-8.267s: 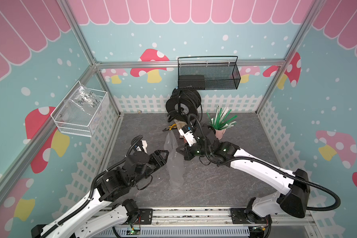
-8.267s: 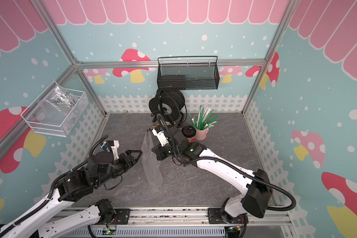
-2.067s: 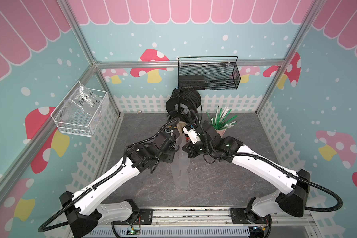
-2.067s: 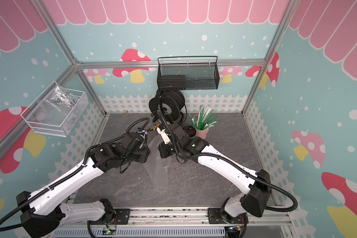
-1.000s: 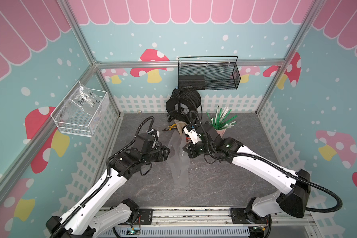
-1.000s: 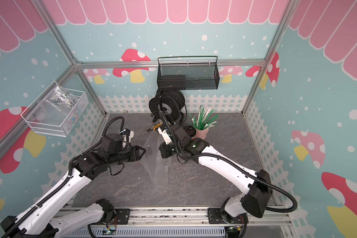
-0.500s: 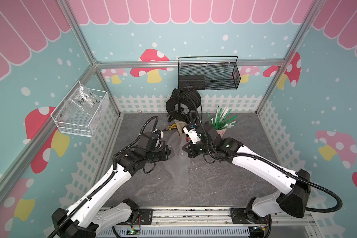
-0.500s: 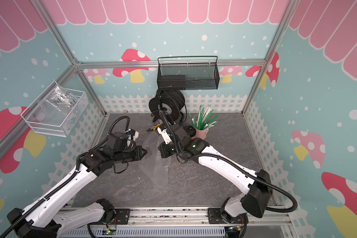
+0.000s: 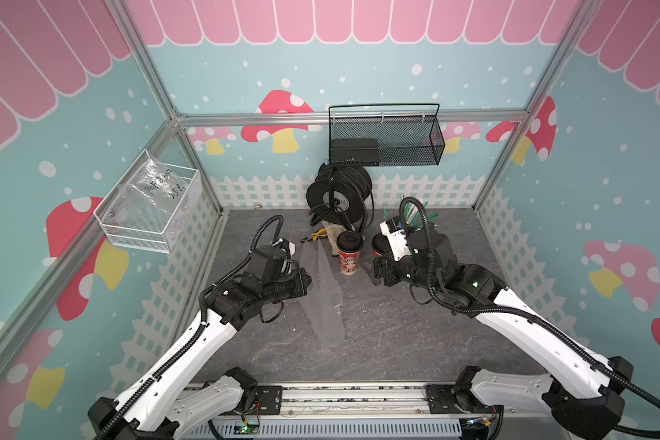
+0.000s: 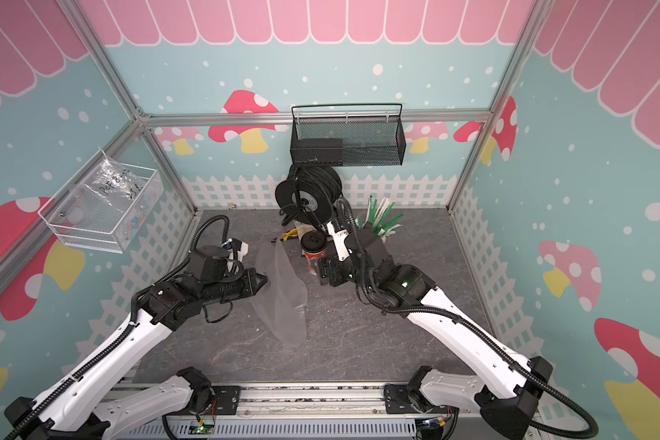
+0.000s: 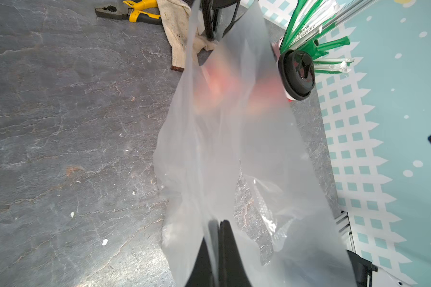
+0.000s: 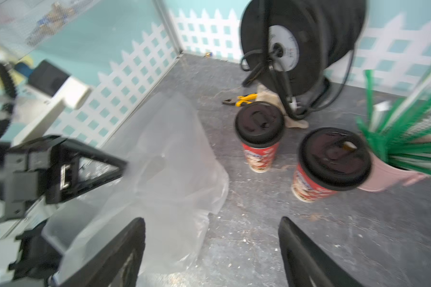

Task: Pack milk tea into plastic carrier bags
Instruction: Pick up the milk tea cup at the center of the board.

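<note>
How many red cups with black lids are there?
2. The red cup nearer the plastic bag stands in front of the black cable reel. The second red cup stands beside the pink straw cup. None seems hidden.

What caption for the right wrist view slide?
Open right gripper faces two upright red-orange paper cups with black domed lids; shut left gripper pinches the thin transparent plastic bag beside them.

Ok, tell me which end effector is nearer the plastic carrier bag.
Left. The left end effector is shut on the bag; the right end effector stands open, clear of it, beside the cups.
</note>
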Controlling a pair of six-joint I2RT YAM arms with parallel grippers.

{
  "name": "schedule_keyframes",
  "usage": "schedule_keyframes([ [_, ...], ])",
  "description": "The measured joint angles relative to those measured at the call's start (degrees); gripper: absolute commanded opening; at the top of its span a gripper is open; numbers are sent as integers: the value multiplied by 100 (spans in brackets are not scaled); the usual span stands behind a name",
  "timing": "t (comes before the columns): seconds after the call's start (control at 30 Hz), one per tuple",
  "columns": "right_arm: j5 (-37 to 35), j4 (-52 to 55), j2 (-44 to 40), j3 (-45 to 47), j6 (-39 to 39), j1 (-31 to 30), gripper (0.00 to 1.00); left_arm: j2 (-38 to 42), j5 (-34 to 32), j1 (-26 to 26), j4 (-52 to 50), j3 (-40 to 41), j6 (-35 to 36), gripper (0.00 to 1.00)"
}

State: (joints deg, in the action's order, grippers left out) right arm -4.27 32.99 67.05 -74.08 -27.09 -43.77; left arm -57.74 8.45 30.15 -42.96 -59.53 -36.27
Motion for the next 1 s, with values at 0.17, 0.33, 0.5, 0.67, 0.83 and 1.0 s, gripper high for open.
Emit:
schedule_keyframes([
  [0.17, -334, 109, 356, 413, 68, 750, 92, 0, 42, -9, 9, 15, -2, 0],
  [0.33, -378, 94, 940, 586, 203, 1029, 94, -11, 181, -13, 92, 15, -48, 0],
  [0.5, -378, -103, 1300, 586, 275, 1233, 95, -98, 306, -13, 155, 13, -81, 0],
  [0.67, -332, -396, 1572, 584, 321, 1412, 100, -131, 382, -13, 197, 13, -87, 0],
  [0.83, -107, -767, 1768, 581, 354, 1526, 99, -131, 466, -13, 284, 13, -109, 0],
  [1.0, -74, -1082, 1971, 575, 354, 1532, 100, -131, 481, -13, 328, 13, -127, 0],
])
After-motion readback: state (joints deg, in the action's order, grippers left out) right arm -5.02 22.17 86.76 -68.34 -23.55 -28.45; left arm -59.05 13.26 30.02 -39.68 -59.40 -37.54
